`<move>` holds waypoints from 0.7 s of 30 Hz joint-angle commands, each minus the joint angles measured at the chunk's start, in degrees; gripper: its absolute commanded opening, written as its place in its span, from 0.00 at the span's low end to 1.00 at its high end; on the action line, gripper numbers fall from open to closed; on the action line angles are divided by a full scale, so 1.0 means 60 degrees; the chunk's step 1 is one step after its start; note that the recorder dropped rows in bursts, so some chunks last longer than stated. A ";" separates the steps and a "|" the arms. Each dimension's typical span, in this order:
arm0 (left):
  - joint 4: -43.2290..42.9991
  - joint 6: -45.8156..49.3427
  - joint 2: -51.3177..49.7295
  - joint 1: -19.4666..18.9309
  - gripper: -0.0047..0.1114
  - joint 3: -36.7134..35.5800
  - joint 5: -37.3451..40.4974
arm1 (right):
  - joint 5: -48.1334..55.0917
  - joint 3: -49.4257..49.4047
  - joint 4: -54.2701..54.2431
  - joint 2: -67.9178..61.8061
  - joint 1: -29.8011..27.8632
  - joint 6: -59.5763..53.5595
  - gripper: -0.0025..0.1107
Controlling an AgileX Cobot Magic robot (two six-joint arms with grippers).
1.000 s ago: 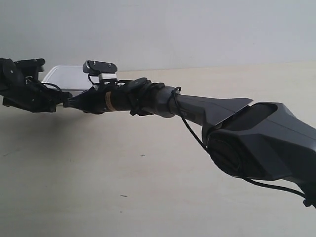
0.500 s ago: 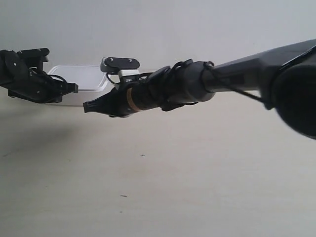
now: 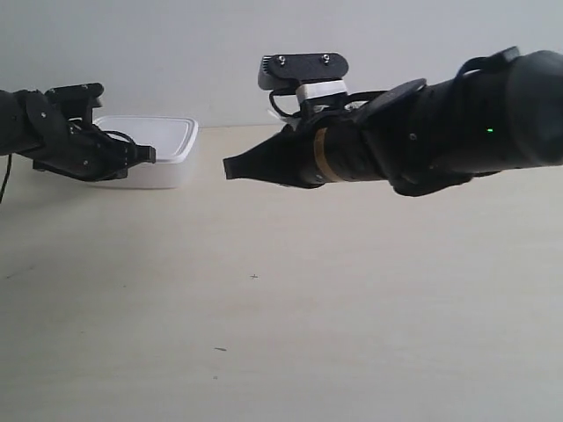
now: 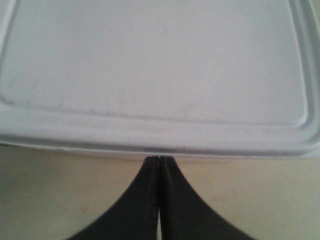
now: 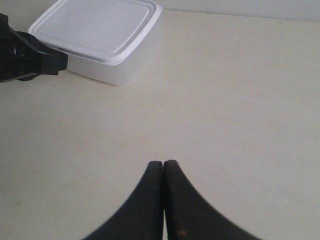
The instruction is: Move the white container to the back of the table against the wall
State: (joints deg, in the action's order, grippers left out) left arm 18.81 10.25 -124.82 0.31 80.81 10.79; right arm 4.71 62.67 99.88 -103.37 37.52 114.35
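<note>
Since the job calls for a shove rather than a lift, the left gripper (image 4: 159,164) is clenched on nothing. Its two fingers are pressed together into one blunt tip, set against the middle of the near side of the white container (image 4: 160,75), right under the lid's rim. Whether the tip touches or stops just short, I cannot tell.

In the exterior view the box sits in the upper left of the frame, at the far edge of the table (image 3: 352,308) where the wall (image 3: 264,44) rises. No gap shows behind it, so I judge the move close to done, though contact with the wall cannot be confirmed.

The right gripper (image 3: 230,167) is also pinched shut and empty. It hangs over bare table near the upper middle of the frame, well apart from the box, probably to stay out of the pusher's way.

The container is shallow, square and round-cornered, with milky white walls. Its flat white lid has a raised rim, looks seated all round, and shows faint smudges.
</note>
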 commanded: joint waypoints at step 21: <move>0.0460 0.0052 -0.0938 0.0152 0.04 0.1453 0.0253 | 0.0640 -0.2743 0.0011 0.3485 0.0001 -0.0720 0.02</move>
State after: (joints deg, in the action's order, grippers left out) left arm 21.05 10.39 -129.64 0.99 88.20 11.55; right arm 9.13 47.00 99.88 -82.88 37.52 110.47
